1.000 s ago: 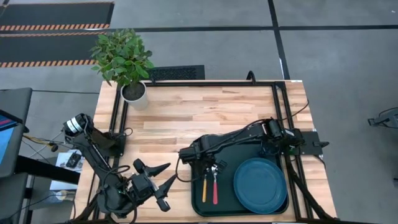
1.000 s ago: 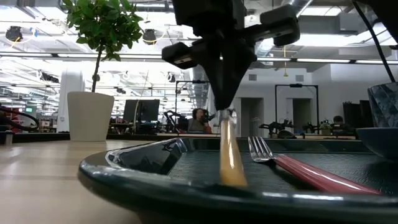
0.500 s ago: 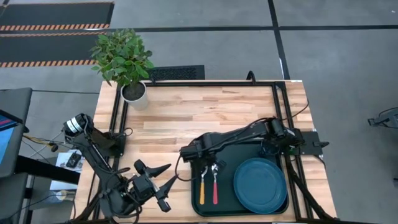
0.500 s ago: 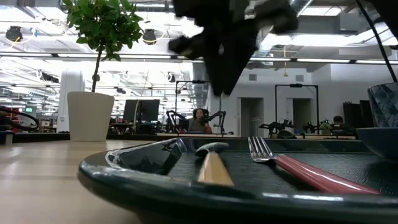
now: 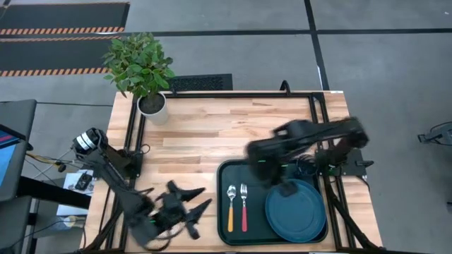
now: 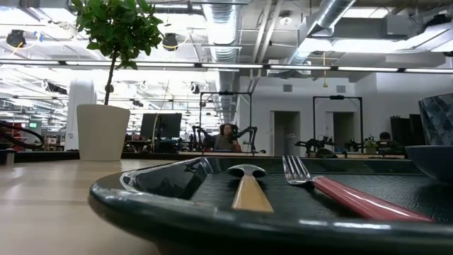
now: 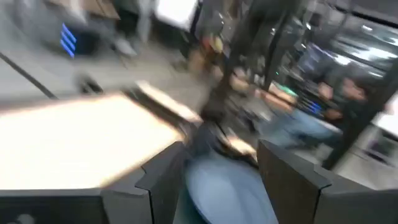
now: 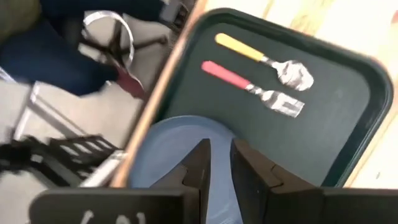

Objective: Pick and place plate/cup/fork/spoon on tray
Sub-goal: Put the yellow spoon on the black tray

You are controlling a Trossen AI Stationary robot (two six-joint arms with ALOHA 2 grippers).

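The dark green tray (image 5: 258, 173) lies at the table's near right. On it the orange-handled spoon (image 5: 230, 208) and the red-handled fork (image 5: 244, 207) lie flat side by side, left of the teal plate (image 5: 300, 215). They also show in the low view: spoon (image 6: 248, 188), fork (image 6: 340, 191). The smoky cup (image 6: 437, 120) shows at the tray's far right corner, and at the low view's right edge, above the plate's rim (image 6: 428, 157). My right gripper (image 5: 284, 185) hovers over the plate's far part (image 8: 180, 143), empty, with a narrow gap between its fingers. My left gripper (image 5: 196, 201) is open and empty, left of the tray.
A white plant pot (image 5: 152, 104) stands at the far left corner. Bare wood (image 5: 212, 137) stretches between it and the tray. The table's near edge runs close to the tray's rim (image 6: 141, 195). People sit in the room behind.
My right gripper has let go of the spoon's bowl end. The spoon has dropped from tilted to flat on the tray. The gripper has then risen and swung toward the table's right, over the plate. My left gripper has shifted a little toward the tray.
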